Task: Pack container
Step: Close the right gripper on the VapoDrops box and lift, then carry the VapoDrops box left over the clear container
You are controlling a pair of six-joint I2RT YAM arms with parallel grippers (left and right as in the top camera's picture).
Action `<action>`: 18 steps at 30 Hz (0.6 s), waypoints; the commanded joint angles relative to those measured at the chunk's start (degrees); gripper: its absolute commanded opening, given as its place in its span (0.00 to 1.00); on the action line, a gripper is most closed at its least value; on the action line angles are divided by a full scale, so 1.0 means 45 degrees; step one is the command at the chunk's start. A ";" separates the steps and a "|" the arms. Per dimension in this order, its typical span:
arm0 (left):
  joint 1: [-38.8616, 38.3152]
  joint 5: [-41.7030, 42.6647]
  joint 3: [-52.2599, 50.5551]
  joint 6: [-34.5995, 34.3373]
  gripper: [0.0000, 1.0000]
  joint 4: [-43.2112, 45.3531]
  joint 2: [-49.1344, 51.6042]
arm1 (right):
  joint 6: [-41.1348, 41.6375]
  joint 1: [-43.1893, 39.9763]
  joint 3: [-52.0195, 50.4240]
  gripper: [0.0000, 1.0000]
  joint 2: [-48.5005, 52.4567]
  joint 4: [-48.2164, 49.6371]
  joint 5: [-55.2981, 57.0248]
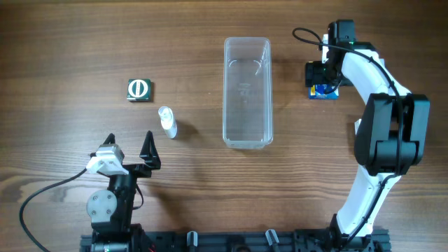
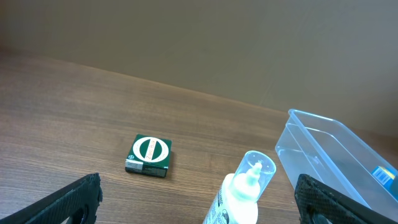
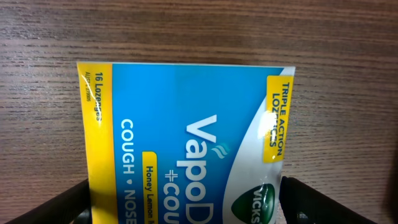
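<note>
Closing on the flat blue and yellow cough-lozenge packet (image 3: pixel 186 124) looks like your step in hand. It lies on the wooden worktop (image 1: pixel 70 56) just beside the far end of the long clear plastic container (image 1: pixel 246 105), on the right arm's side. The container stands empty at mid-worktop. Your right hand (image 3: pixel 186 202) hangs over the packet with its jaws apart, one black finger (image 3: pixel 74 202) off each side edge. Centre the packet between the fingers and go low enough to catch its thin edges before you squeeze, because a flat packet is likely to slip or buckle if pinched high. Lift it clear of the container's near wall before you carry it across. Your left hand (image 1: pixel 129 143) rests with its jaws apart well away from the container on the opposite side. The small white bottle (image 1: pixel 167 122) lies between that hand and the container, and the green square box lies beyond the hand's fingertips.
</note>
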 commanded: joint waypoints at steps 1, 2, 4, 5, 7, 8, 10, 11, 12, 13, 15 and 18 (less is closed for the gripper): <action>0.0107 0.0146 -0.0083 0.0209 1.00 -0.0029 -0.0092 | -0.0471 -0.0034 -0.0403 0.91 0.0214 0.0165 -0.0233; 0.0107 0.0146 -0.0083 0.0209 1.00 -0.0029 -0.0092 | -0.0476 -0.0034 -0.0476 0.91 0.0214 0.0248 -0.0223; 0.0107 0.0146 -0.0083 0.0209 1.00 -0.0029 -0.0092 | -0.0471 -0.0034 -0.0481 0.91 0.0214 0.0262 -0.0223; 0.0107 0.0146 -0.0083 0.0209 1.00 -0.0029 -0.0092 | -0.0471 -0.0034 -0.0481 0.91 0.0214 0.0267 -0.0223; 0.0107 0.0146 -0.0083 0.0209 1.00 -0.0029 -0.0092 | -0.0476 -0.0034 -0.0481 0.89 0.0214 0.0262 -0.0223; 0.0107 0.0146 -0.0083 0.0209 1.00 -0.0029 -0.0092 | -0.0476 -0.0034 -0.0476 0.86 0.0214 0.0267 -0.0223; 0.0107 0.0146 -0.0083 0.0209 1.00 -0.0029 -0.0092 | -0.0476 -0.0029 -0.0461 0.82 0.0209 0.0277 -0.0223; 0.0107 0.0146 -0.0083 0.0209 1.00 -0.0029 -0.0092 | -0.0476 -0.0029 -0.0427 0.81 0.0209 0.0272 -0.0223; 0.0107 0.0146 -0.0083 0.0209 1.00 -0.0034 -0.0092 | -0.0471 -0.0029 -0.0398 0.81 0.0204 0.0267 -0.0223; 0.0107 0.0146 -0.0083 0.0209 1.00 -0.0029 -0.0092 | -0.0457 -0.0029 -0.0335 0.81 0.0170 0.0209 -0.0223; 0.0107 0.0146 -0.0083 0.0209 1.00 -0.0029 -0.0092 | -0.0321 -0.0029 -0.0219 0.81 -0.0049 0.0112 -0.0223; 0.0107 0.0151 -0.0083 0.0209 1.00 -0.0029 -0.0092 | 0.0029 -0.0029 0.0087 0.79 -0.0874 -0.0141 -0.0593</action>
